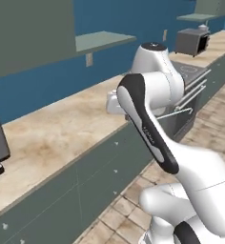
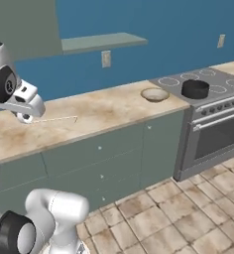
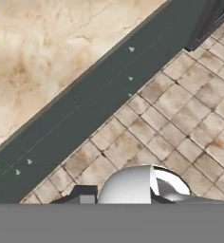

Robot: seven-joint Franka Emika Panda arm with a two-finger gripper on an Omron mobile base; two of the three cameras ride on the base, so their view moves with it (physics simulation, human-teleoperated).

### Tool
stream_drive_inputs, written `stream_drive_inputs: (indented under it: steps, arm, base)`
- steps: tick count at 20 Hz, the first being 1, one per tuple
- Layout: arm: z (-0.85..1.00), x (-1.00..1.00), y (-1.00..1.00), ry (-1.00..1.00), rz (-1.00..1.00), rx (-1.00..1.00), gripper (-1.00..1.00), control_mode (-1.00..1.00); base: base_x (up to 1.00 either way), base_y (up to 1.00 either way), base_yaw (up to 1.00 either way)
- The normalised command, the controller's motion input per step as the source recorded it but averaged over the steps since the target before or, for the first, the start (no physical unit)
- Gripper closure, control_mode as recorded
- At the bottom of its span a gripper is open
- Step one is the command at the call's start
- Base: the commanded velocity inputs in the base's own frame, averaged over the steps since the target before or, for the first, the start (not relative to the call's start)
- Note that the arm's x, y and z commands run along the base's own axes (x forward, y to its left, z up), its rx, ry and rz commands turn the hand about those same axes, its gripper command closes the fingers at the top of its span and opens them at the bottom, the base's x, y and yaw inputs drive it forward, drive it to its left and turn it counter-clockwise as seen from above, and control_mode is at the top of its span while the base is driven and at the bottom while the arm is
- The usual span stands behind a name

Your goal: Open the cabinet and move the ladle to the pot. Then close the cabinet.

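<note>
Beige marbled stone forms the countertop point(image 2: 104, 111), which runs along the blue wall above a row of grey-green drawer fronts point(image 2: 96, 154). On the stove point(image 2: 208, 89) at the right end of that run, the short black pot point(image 2: 195, 88) is seen standing on a burner, and a tan shallow bowl point(image 2: 154, 94) rests on the counter just beside the stove's left edge. A grey-green shelf point(image 2: 101, 42) is mounted on the wall above the counter, with a pale outlet plate point(image 2: 106, 58) below it. In the upper left corner of the right base view a flat grey-green panel point(image 2: 22, 25) is visible, but whether it belongs to the tall cabinet cannot be told. The ladle can be made out. The white arm is folded over the counter, its wrist point(image 2: 20, 99) held above the stone surface at the left of the right base view; the finger tips are not clearly shown, and the gripper is taken to be clenched almost fully, with the ladle's thin handle held between the jaws. In the hand view the counter edge point(image 3: 85, 76), the dark drawer fronts and the brown floor tiles point(image 3: 180, 118) are looked down upon.
</note>
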Motion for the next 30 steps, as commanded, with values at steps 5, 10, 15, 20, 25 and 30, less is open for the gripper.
stream_drive_inputs:
  steps: [5,10,15,20,25,30]
  arm:
    - [0.00,0.00,0.00,0.00,0.00,0.00,1.00,1.00]
    - [0.00,0.00,0.00,0.00,0.00,0.00,1.00,1.00]
    - [0.00,0.00,0.00,0.00,0.00,0.00,1.00,1.00]
    - [0.00,0.00,0.00,0.00,0.00,0.00,1.00,1.00]
    - [0.00,0.00,0.00,0.00,0.00,0.00,1.00,1.00]
    - [0.00,0.00,0.00,0.00,0.00,0.00,1.00,1.00]
  base:
    - [0.94,-1.00,0.24]
    - [0.89,-1.00,0.28]
    - [0.88,-1.00,0.26]
    - [0.87,-1.00,0.27]
    - [0.86,-1.00,0.29]
    - [0.84,-1.00,0.30]
